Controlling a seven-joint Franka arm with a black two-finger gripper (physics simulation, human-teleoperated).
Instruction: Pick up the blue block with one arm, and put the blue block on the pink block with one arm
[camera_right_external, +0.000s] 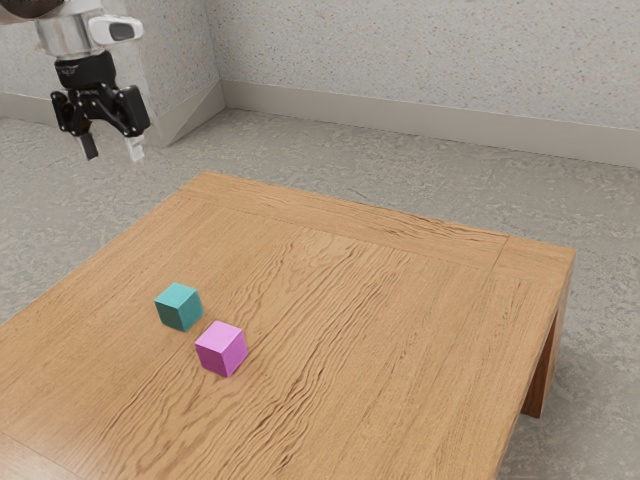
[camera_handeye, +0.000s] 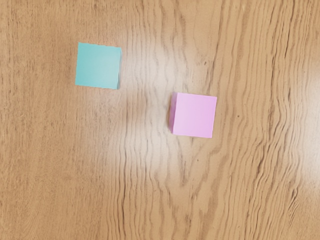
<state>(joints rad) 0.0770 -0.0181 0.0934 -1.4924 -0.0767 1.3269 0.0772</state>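
A teal-blue block (camera_right_external: 179, 305) rests on the wooden table (camera_right_external: 400, 300), toward the exterior view's left. Just beside it, nearer the front and slightly to the right, sits the pink block (camera_right_external: 221, 348); a narrow gap separates the two. My gripper (camera_right_external: 111, 151) hangs high above the table's far left side, well away from both blocks, open with nothing between its fingers. From the wrist camera I look straight down on the blue block (camera_handeye: 98, 65) and the pink block (camera_handeye: 193, 115), lying apart on the wood.
The table's right edge (camera_right_external: 560, 300) and far edge drop to a grey speckled floor. A pale wall with a baseboard (camera_right_external: 420, 115) runs behind. Bare wood spreads to the right of the blocks.
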